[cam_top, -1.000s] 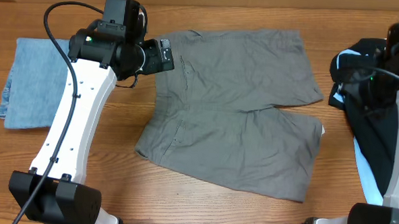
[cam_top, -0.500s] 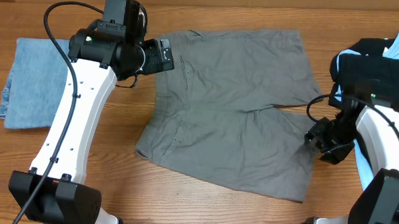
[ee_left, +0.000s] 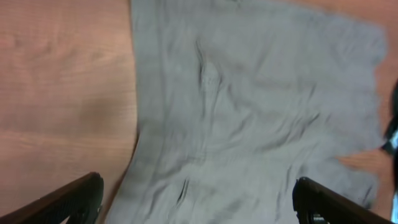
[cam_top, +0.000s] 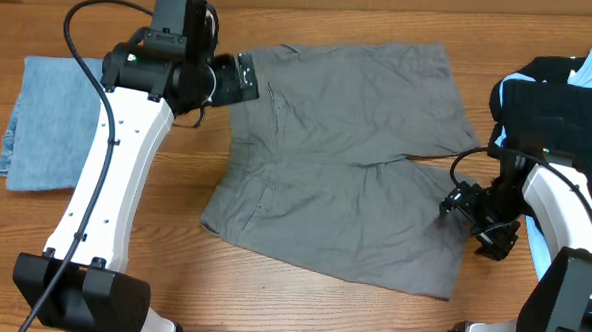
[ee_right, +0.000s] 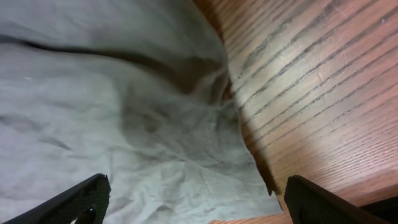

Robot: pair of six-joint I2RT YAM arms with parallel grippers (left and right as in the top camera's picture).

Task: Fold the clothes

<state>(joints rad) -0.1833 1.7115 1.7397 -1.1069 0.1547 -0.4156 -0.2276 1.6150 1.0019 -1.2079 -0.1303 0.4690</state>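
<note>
Your right tool (cam_top: 456, 207) hangs spread wide over the outer hem (cam_top: 459, 268) of the nearer leg of the grey shorts (cam_top: 346, 158), with nothing pinched; its wrist view shows the cloth's edge and corner lying loose between the two fingers. Your left tool (cam_top: 243, 79) is also fully spread and empty, poised above the far end of the waistband (cam_top: 226, 173).

The shorts lie flat and opened out in the middle of the worktop (cam_top: 300, 311), waistband to your left, both legs to your right. A denim-blue garment (cam_top: 48, 120) sits folded at the far left, well apart, and a black and light blue heap (cam_top: 549, 97) waits at the far right.

Expect the shorts to be light and completely limp: a thin woven cloth, already creased, that will sag and trail from any single hold and keep no shape of its own. It looks matt rather than slick, so it should drag a little on the wood instead of sliding freely.

Take it where it is doubled and stitched. The hem corner under your right tool and the waistband corner under your left are the firmest spots and should resist slipping out. Come down low enough to catch both layers, since a shallow pinch would likely lift the top one alone, and lift both ends together so the middle does not bunch
</note>
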